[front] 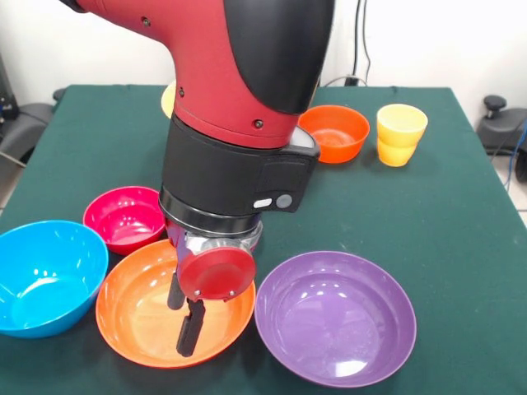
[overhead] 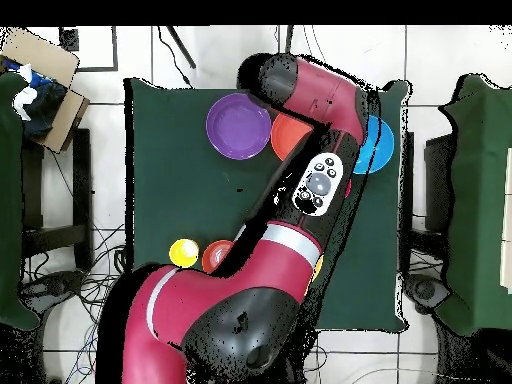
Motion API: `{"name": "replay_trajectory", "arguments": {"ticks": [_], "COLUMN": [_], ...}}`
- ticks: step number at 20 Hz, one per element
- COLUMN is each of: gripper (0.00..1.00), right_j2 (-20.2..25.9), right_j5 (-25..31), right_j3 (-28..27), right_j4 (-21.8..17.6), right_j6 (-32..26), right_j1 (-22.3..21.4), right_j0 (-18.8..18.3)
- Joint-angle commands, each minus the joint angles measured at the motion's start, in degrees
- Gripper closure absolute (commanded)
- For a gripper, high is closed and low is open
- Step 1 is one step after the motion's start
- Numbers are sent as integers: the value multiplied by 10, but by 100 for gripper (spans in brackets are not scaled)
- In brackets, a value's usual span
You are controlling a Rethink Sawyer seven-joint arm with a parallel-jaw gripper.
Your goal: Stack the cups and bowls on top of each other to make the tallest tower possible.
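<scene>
Arm bent low, tool (front: 184, 317) pointing straight down (fingers fully open).

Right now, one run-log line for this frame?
gripper: above wide glossy orange plastic bowl, jaws clear of it, holding nothing | purple plastic bowl: beside it, empty | tower: not started

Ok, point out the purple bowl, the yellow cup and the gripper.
purple bowl (front: 335, 317), front view, inner bottom.
yellow cup (front: 401, 134), front view, outer side wall.
gripper (front: 184, 322), front view, between its fingertips, over the orange bowl (front: 136, 317).
</scene>
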Motion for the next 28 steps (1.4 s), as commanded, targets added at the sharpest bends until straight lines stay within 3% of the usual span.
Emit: {"name": "replay_trajectory", "arguments": {"ticks": [1, 14, 28], "gripper": [0, 0, 0], "right_j2": [32, 24, -18], "right_j5": [51, -2, -17], "right_j3": [-3, 3, -35], "right_j4": [8, 1, 15], "right_j6": [118, 101, 135], "right_j1": [7, 33, 82], "right_j0": [6, 0, -3]}}
